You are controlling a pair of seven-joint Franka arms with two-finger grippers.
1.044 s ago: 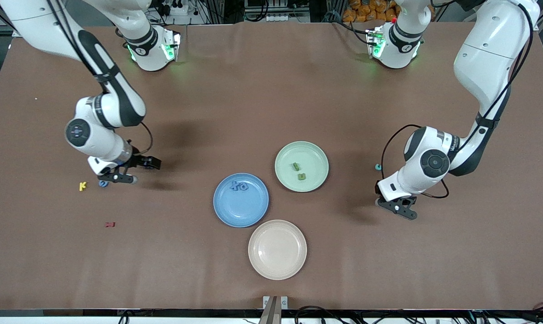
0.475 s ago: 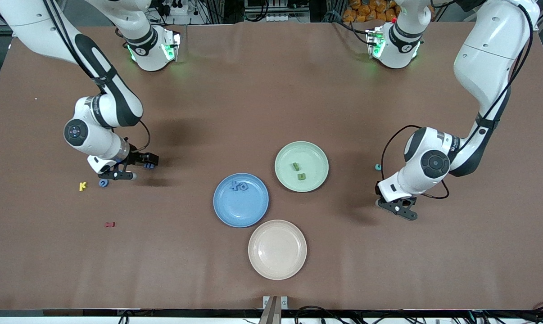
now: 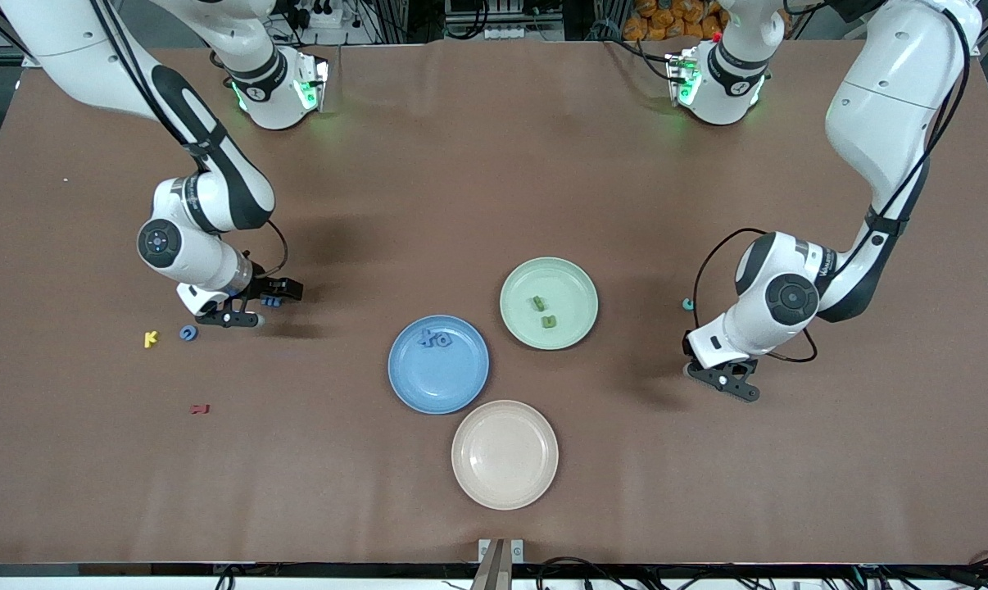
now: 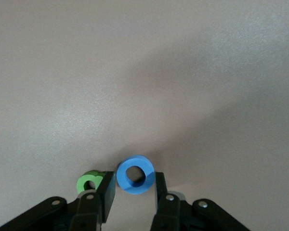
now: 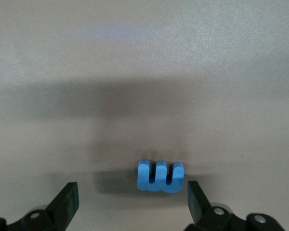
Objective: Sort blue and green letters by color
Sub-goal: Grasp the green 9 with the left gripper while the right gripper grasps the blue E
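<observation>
The right hand [image 3: 265, 304] hangs low toward the right arm's end of the surface, fingers spread wide and touching nothing; a blue W-shaped letter [image 5: 160, 176] sits between them. The left hand [image 3: 727, 378], toward the left arm's end, is part open over a blue ring [image 4: 135, 174], with a green ring [image 4: 90, 182] just beside one finger. Near the middle, two blue letters [image 3: 437, 338] lie on the blue plate [image 3: 428, 385] and two green letters [image 3: 541, 312] on the green plate [image 3: 576, 287].

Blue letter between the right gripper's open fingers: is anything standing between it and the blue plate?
Nothing visible. Only bare table lies between the blue letter and the blue plate; the right gripper is open around the letter. The left gripper waits at its end of the table, part open over a blue ring.
</observation>
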